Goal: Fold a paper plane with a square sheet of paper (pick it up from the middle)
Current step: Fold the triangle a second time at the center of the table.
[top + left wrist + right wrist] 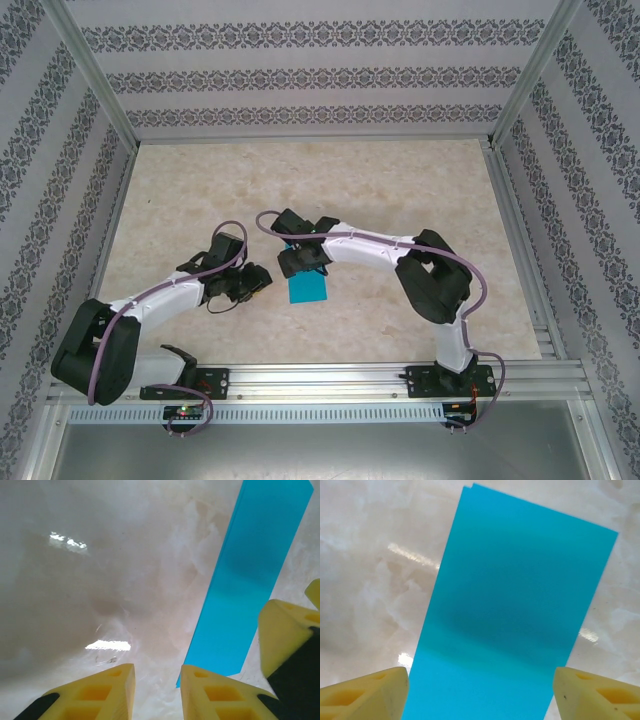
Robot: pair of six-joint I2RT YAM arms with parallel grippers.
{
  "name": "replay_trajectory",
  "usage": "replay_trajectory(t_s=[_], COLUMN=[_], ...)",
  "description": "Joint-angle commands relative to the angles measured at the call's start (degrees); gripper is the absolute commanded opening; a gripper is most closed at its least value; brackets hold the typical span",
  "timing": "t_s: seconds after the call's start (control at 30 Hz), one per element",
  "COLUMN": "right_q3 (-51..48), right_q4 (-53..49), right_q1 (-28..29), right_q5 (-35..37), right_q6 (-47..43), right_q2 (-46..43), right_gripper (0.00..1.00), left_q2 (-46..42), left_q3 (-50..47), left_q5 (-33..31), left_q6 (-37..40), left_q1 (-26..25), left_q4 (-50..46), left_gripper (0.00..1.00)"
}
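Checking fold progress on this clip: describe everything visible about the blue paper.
The blue paper is thin, plain cyan, a rectangle with two layered edges at its far corner, apparently folded in half. It lies flat on the marbled table, its far end between the open fingers of the right gripper; contact unclear.

The paper (307, 289) lies flat on the desk (400, 180), near the middle and a little toward the near edge. The right pincer (300, 262) stands over the paper's far end, fingers spread wide, one just outside each long edge. The left pincer (258, 282) sits just left of the paper, jaws apart with bare desk between them. From there the paper runs ahead and to the right, its near corner by the right-hand finger. Both arms reach in from the near edge, the left from the left and the right from the right.
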Motion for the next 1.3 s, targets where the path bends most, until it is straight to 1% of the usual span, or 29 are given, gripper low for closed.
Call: replay_trajectory(t_s=[0.0,0.1,0.27,0.43,0.7,0.9,0.97,1.1,1.27], right_q3=[1.37,1.32,1.93,2.14,1.20,0.26,-0.11,-2.64,-7.38], right_q4=[-1.43,-1.55,-2.50,-3.07,-4.70,-4.06,-3.52,-0.15,6.01], right_q1=[0.81,1.01,0.97,0.74,0.26,0.07,-0.11,-1.42,-4.15], right_q5=[-1.85,-3.46,-4.20,-4.35,-2.01,-1.82,-2.11,-6.15,-13.91], right_q6=[-1.61,-1.99,-1.85,-1.27,-0.71,-0.43,-0.25,0.27,0.63], right_q2=[1.97,2.81,5.09,6.95,8.79,9.08,8.86,7.43,4.92], right_gripper=[0.80,0.84,0.88,0.87,0.77,0.67,0.66,0.64,0.62], left_q2=[-0.81,-0.82,-0.80,-0.56,-0.15,-0.10,-0.10,0.13,0.21], left_q3=[-0.70,-0.79,-0.94,-0.83,-0.36,-0.24,-0.09,-0.11,0.13], left_q5=[-0.07,-0.20,-0.03,0.03,0.14,0.29,0.53,2.43,7.39], left_q6=[1.97,2.26,2.67,3.00,3.38,3.42,3.49,3.81,4.17], left_q1=[1.15,1.92,2.61,2.70,2.72,2.68,2.70,2.74,2.60], left_q4=[-2.37,-2.74,-2.82,-3.06,-3.26,-3.35,-3.26,-1.70,3.55], left_gripper=[0.30,0.30,0.30,0.30,0.31,0.31,0.31,0.31,0.31])
